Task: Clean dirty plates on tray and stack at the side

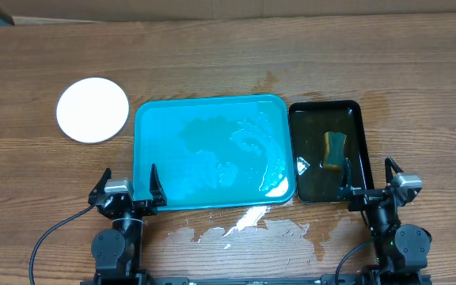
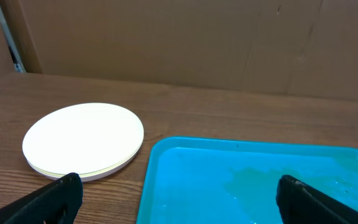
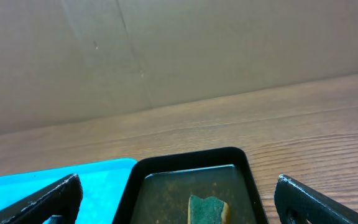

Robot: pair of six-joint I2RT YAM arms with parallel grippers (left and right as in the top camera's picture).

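Note:
A stack of round plates sits on the wooden table left of the turquoise tray. The top plate is white. In the left wrist view the plates show a pale yellow-green edge under the white top. The tray holds only a film of water. My left gripper is open at the tray's near left corner, with nothing between its fingers. My right gripper is open at the near end of the black tray, also with nothing in it.
A narrow black tray lies right of the turquoise tray, holding murky water and a yellow-green sponge. The right wrist view shows that sponge straight ahead. Spilled water spreads on the table in front of the trays. A cardboard wall stands behind.

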